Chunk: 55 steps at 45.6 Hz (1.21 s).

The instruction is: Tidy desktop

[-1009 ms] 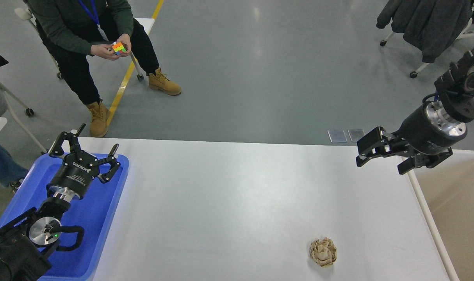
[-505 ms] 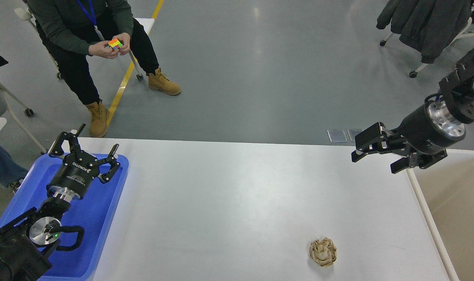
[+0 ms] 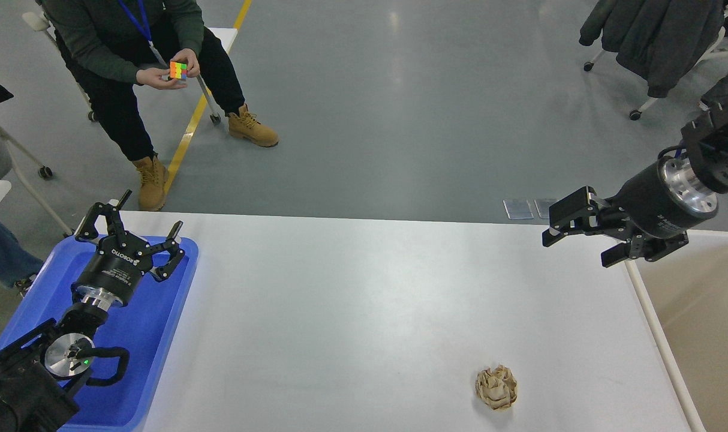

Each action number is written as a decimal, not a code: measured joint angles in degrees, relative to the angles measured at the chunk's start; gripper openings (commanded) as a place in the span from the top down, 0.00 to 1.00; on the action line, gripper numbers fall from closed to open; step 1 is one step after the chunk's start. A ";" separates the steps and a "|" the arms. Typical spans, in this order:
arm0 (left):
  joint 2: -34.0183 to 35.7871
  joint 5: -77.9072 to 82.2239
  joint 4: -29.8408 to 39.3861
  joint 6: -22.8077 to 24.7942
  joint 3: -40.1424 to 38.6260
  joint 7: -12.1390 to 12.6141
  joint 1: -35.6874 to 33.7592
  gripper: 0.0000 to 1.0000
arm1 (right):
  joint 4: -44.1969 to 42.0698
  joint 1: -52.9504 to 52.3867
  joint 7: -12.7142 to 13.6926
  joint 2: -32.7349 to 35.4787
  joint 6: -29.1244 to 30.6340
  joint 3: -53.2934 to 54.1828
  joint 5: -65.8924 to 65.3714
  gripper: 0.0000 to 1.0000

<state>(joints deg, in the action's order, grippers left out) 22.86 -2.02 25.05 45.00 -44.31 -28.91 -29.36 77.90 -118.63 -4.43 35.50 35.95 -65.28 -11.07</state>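
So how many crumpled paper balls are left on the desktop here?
1. A brownish crumpled paper ball sits on the desktop near its front right, apart from both grippers. Nothing seems hidden.

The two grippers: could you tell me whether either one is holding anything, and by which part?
Nothing is held: left gripper and right gripper are both open and empty; the crumpled paper lies untouched on the desktop.

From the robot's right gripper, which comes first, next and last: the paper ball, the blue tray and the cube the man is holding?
Measured from the right gripper in the head view:
1. Paper ball, on the desktop, near its front edge.
2. Blue tray, at the far left end, under the left gripper.
3. Cube, in the seated man's hands, beyond the table at the back left.
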 measured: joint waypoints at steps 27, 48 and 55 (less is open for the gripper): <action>-0.01 0.01 0.00 0.00 0.00 -0.02 0.00 0.01 | -0.69 11.16 -0.11 -18.11 -10.93 -0.06 -7.18 0.00; 0.00 0.00 0.00 0.00 -0.06 -0.01 -0.02 0.01 | -1.10 21.48 -0.07 -23.12 -17.92 1.23 -1.76 0.00; 0.00 0.00 0.00 0.00 -0.01 -0.01 -0.02 0.01 | -1.02 23.67 0.00 -23.24 -19.35 1.42 0.34 0.00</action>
<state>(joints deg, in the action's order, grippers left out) 22.85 -2.03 25.05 45.00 -44.32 -28.92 -29.38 76.88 -94.97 -4.43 12.25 16.60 -63.86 -10.73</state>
